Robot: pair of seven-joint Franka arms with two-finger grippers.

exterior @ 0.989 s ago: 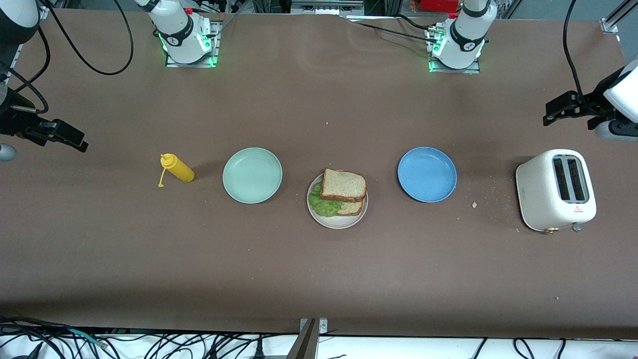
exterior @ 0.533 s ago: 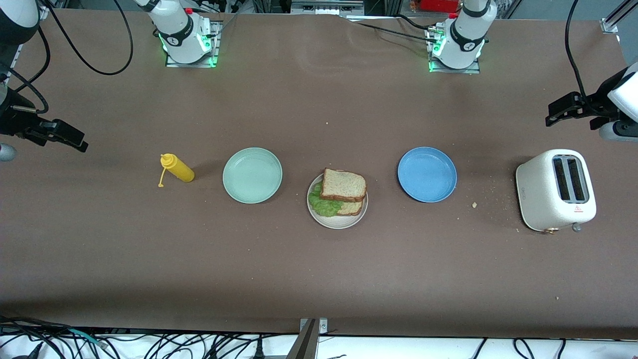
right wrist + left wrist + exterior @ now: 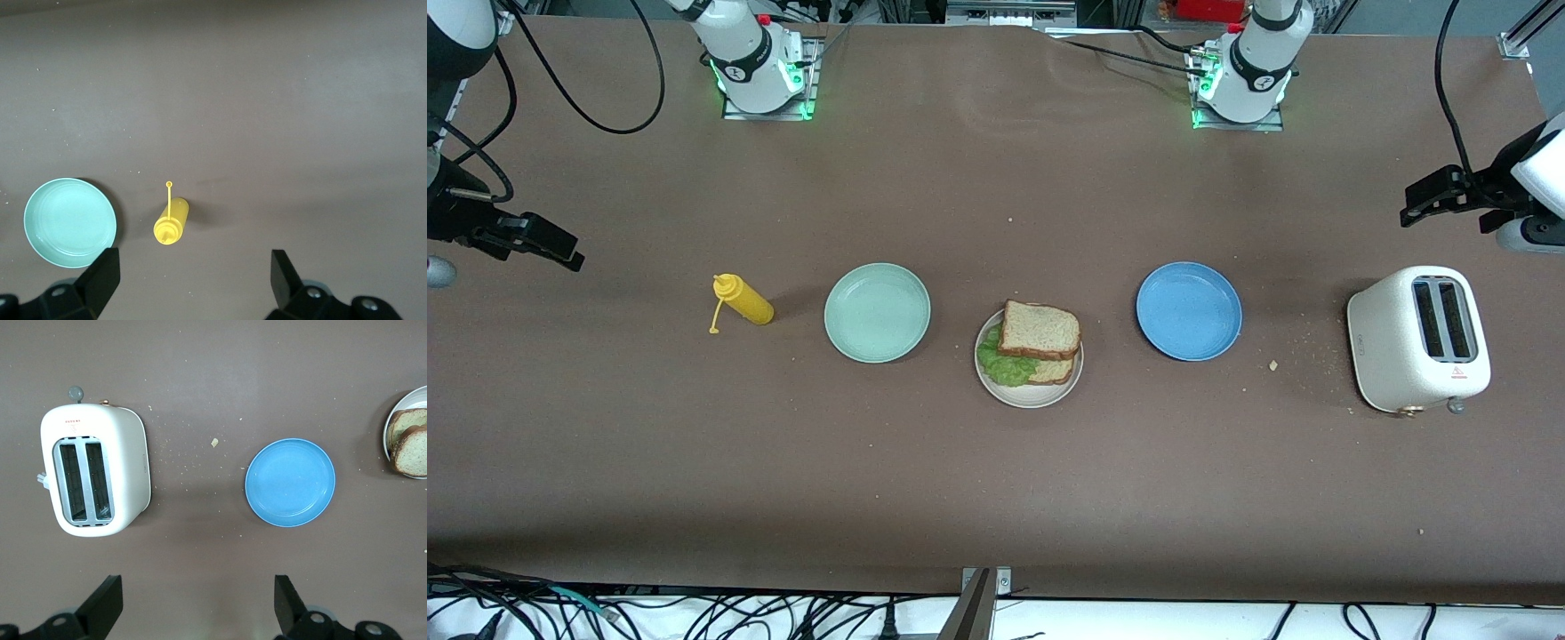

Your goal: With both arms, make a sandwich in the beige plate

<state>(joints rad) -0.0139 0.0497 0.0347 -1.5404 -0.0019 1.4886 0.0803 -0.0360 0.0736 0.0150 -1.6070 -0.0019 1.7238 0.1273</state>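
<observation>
Front view: sandwich [image 3: 1039,342] sits assembled on the beige plate [image 3: 1028,396], mid counter [image 3: 996,480]. Top bread slice is skewed off the bottom one, lettuce pokes out toward the right arm's end. Mint-green plate [image 3: 877,312] is beside it toward the right arm's end, bare; blue plate [image 3: 1189,310] beside it toward the left arm's end, bare. Yellow squeeze bottle [image 3: 743,300] stands upright next to the mint-green plate. White toaster [image 3: 1418,339] stands at the left arm's end, slots look empty, crumbs scattered near it. Right pincer [image 3: 551,246] hangs at the right arm's end of the counter, well apart from the plates. Left pincer [image 3: 1427,196] hangs over the counter by the toaster. Both hold nothing.

Left wrist view: left pincer [image 3: 197,607] has its fingers wide apart, nothing between them. Below it are the toaster [image 3: 93,478], the blue plate [image 3: 290,482] and an edge of the sandwich [image 3: 409,441] on the beige plate [image 3: 389,427].

Right wrist view: right pincer [image 3: 193,279] has its fingers wide apart, nothing in them. Squeeze bottle [image 3: 171,223] and mint-green plate [image 3: 69,222] on the counter below.

Step judgement: stacking looks done, both arms pulled clear and waiting. Next move calls for little, probably just parking; if anything, squaring the top slice would need a light nudge without dragging the lettuce.
</observation>
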